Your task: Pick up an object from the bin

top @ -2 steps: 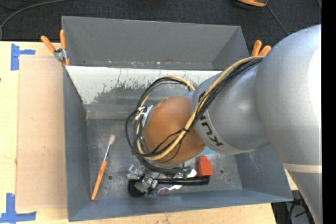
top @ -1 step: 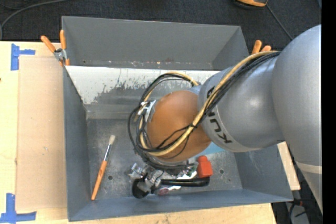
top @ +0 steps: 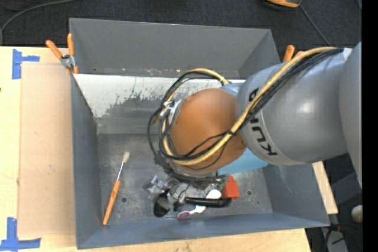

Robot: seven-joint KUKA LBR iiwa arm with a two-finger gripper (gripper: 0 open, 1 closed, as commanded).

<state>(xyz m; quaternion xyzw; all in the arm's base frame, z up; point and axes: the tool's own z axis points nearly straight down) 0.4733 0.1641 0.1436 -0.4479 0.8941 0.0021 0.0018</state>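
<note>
Smooth orange dome (top: 204,127) on arm (top: 307,109) over jumbled heap (top: 189,195); thin brush (top: 115,189) apart.

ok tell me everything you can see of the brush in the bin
The brush is thin and straight: orange handle at its lower end, pale upper shaft, small whitish tip. It lies flat on the bin floor, left of the heap, its tip tilted slightly right. Only the floor touches it.

small heap (top: 189,195) partly under orange cover (top: 204,127), blue thing (top: 251,163) mostly beneath arm (top: 307,109)
</note>
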